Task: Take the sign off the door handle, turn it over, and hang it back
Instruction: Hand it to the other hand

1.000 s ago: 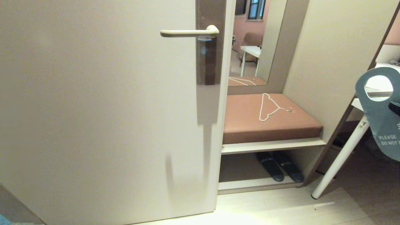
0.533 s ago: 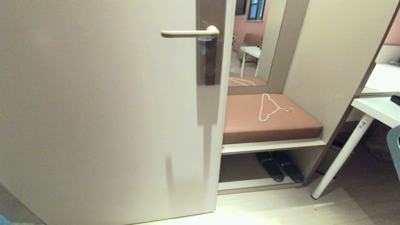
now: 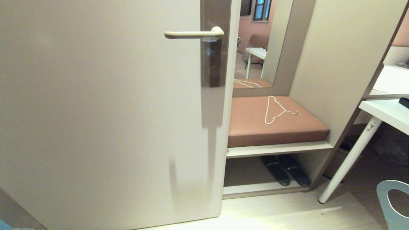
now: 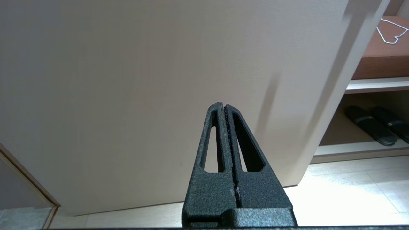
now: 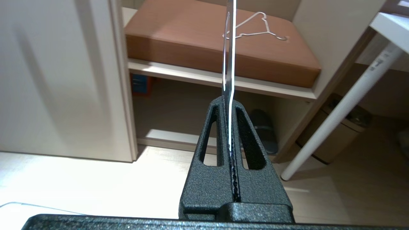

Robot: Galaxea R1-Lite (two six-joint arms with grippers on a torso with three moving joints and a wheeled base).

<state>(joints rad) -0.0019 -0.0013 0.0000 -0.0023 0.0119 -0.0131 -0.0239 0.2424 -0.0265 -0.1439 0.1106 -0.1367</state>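
Right gripper (image 5: 229,102): textured black jaws pinching the sign (image 5: 228,54), a thin flat blue-grey card, edge-on and sticking straight out past the tips. Its rounded end with the big hole is showing low at the head view's right edge (image 3: 385,204). Slim cream lever door handle (image 3: 193,33) sitting bare. Left gripper (image 4: 224,107): jaws pressed together, gripping nothing.
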